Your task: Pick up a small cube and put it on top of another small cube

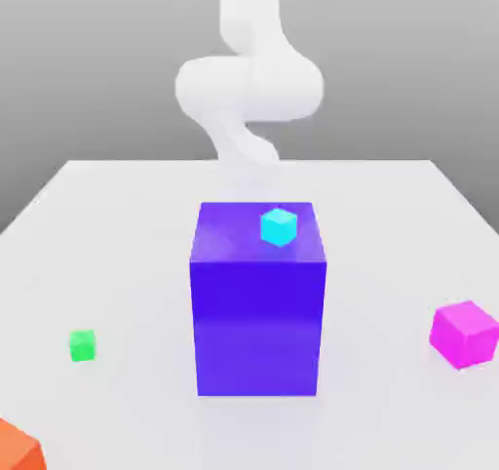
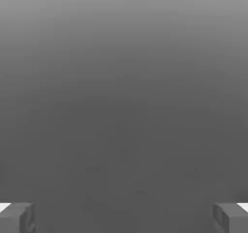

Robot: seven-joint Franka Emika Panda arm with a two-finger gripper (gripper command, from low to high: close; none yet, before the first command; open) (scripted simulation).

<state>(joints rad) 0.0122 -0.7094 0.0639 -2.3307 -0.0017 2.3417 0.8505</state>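
Note:
A small cyan cube rests on the top face of a large blue-violet cube in the middle of the white table. A small green cube sits on the table towards the exterior view's left. My white arm rises behind the large cube, well away from both small cubes. In the hand view my gripper is open, its grey fingertips set wide apart with plain grey backdrop between them and nothing held.
A magenta cube, bigger than the small ones, lies at the exterior view's right. An orange cube pokes in at the near left corner. The large blue-violet cube stands tall between the arm and the table's front.

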